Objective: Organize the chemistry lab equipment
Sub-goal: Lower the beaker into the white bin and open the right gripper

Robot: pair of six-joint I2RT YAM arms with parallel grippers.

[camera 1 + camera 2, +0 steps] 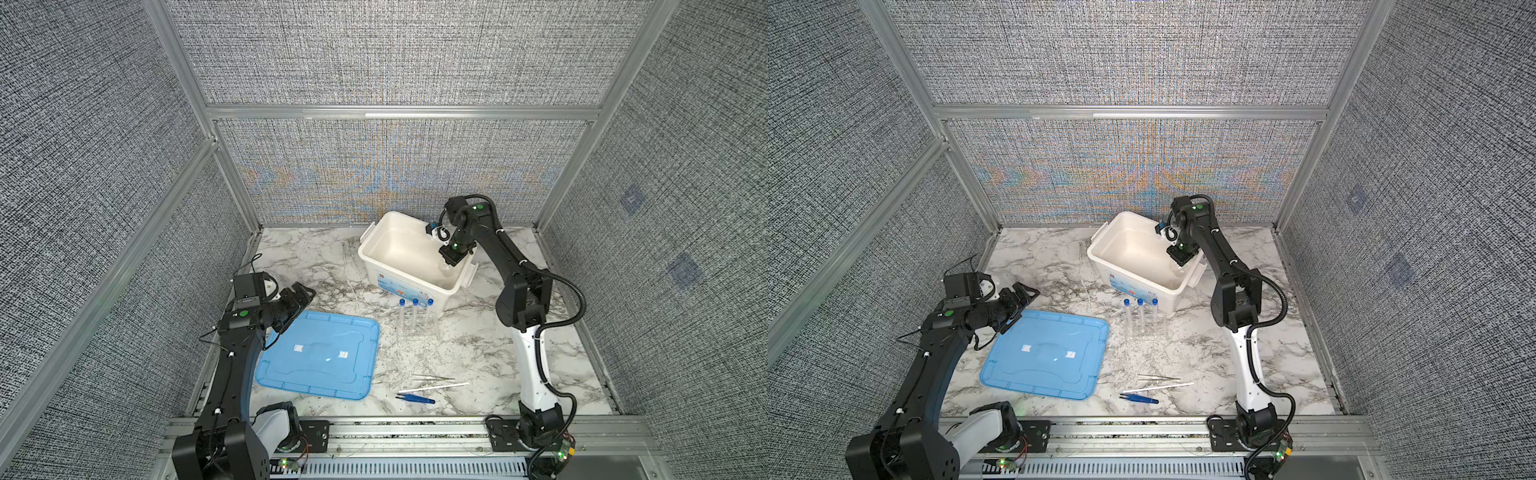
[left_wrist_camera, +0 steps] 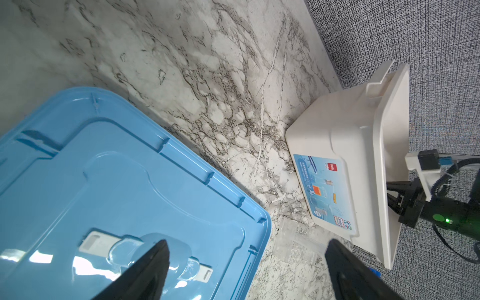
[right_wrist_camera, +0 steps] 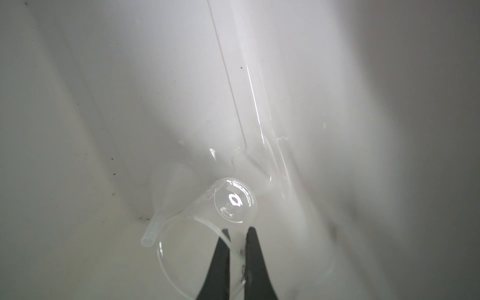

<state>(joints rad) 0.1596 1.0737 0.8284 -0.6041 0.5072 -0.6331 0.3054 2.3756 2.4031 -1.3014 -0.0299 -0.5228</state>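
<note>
Over the marble tabletop (image 1: pixel 324 266) our left end effector (image 2: pixel 248 242) gapes wide. Only its wrist view shows the right end effector (image 3: pixel 237 233) pinching a clear beaker (image 3: pixel 202 215) in the tub (image 3: pixel 104 104).

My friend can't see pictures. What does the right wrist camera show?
The right gripper pinches the rim of a small clear glass beaker held roughly upright inside the white tub. A clear funnel lies beside it.

Walls (image 1: pixel 395 54): grey woven fabric panels — far, left and right.
Frame (image 1: pixel 399 113): pale aluminium rails between panels.
Tabletop (image 1: pixel 478 353): white marble pattern — grey veins.
Light: even, bright, soft shadows.
</note>
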